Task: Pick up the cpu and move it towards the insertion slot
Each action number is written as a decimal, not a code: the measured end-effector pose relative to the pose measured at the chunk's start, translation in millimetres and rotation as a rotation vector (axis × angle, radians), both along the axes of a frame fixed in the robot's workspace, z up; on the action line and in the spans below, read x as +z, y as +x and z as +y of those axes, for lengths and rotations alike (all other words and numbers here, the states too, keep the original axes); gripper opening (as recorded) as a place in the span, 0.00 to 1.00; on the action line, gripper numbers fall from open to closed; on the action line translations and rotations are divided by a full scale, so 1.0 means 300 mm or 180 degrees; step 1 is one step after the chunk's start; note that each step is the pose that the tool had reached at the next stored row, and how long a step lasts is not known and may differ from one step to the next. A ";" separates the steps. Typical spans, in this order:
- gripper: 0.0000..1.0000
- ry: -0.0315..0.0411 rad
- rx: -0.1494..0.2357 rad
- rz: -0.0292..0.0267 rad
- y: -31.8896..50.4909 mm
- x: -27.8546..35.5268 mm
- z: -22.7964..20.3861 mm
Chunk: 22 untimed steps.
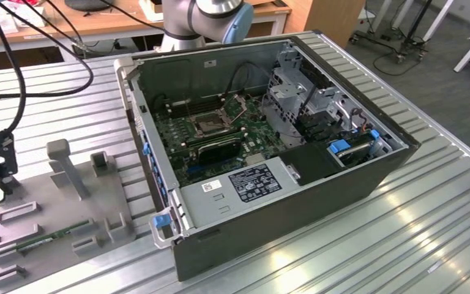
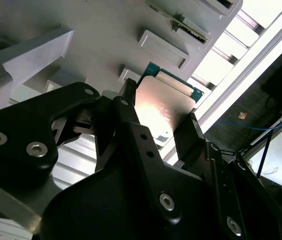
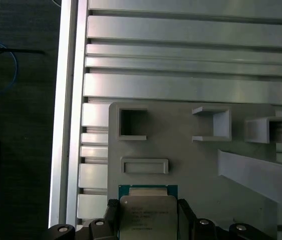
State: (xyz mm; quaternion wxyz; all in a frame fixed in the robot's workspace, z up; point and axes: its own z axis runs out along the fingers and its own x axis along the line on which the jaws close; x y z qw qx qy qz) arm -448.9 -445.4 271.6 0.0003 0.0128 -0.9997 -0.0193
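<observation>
Silvery cpu (image 3: 148,215) sits in the hand (image 3: 147,207), seemingly clamped by its edges over the grey fixture (image 3: 181,145). Such thin purchase could let it tilt or drop before the slot (image 1: 211,123).

Silver-grey arm (image 1: 188,24), pale blue joint cap (image 1: 237,21), angular matte black pincer (image 2: 161,112), silver hex screws (image 2: 167,201)

Wrist-side part of the cpu (image 2: 163,106) behind the hand (image 2: 159,114) in the second wrist view.
</observation>
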 end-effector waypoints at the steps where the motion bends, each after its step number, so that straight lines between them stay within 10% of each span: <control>1: 0.55 0.0000 0.0000 0.0000 0.000 0.000 0.000; 9: 0.55 -0.0001 0.0000 0.0001 0.000 0.013 0.000; 22: 0.55 -0.0001 0.0000 0.0001 0.000 0.102 0.000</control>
